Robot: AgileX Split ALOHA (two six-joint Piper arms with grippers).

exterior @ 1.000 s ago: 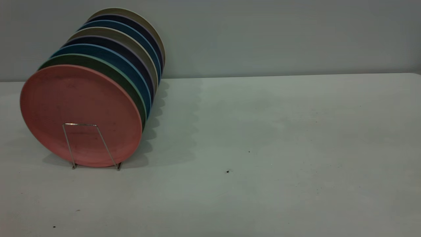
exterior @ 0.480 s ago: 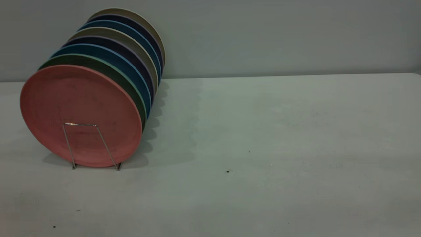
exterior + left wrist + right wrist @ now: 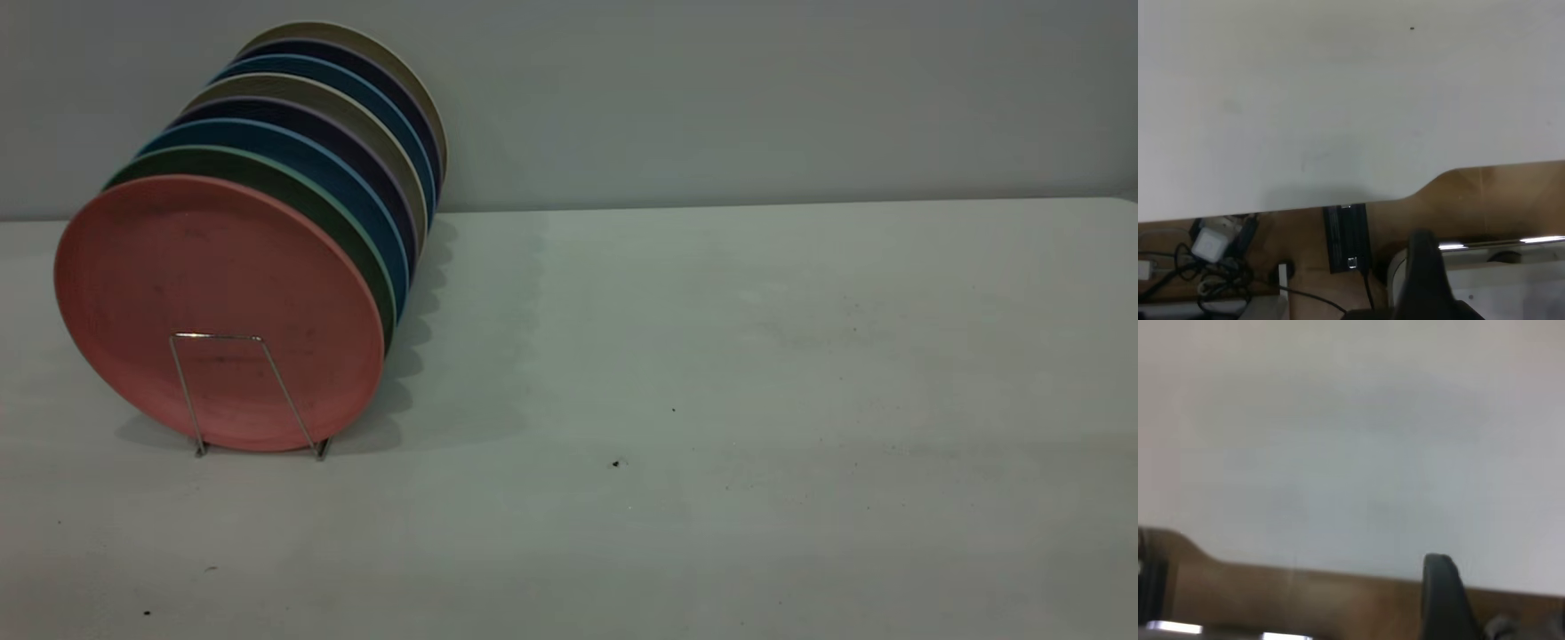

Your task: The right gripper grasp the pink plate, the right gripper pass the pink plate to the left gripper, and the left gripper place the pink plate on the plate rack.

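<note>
Neither gripper showed in the exterior view. From the left wrist camera I saw only one dark finger (image 3: 1426, 273) of the left gripper at the lower edge of the frame, over the table's (image 3: 1338, 100) edge and the floor below it, so I could not tell whether its fingers were apart or together. From the right wrist camera it was the same: a single dark finger (image 3: 1441, 590) of the right gripper at the bottom right, table (image 3: 1351, 440) above it, spacing impossible to judge.

On the exterior view, toward the left, the pink plate (image 3: 218, 311) stood on edge at the front of the plate rack (image 3: 233, 391), one wire loop crossing its lower face. Behind it, receding toward the upper right, I saw a green plate (image 3: 276, 178), then blue, dark and tan plates up to the wall.
</note>
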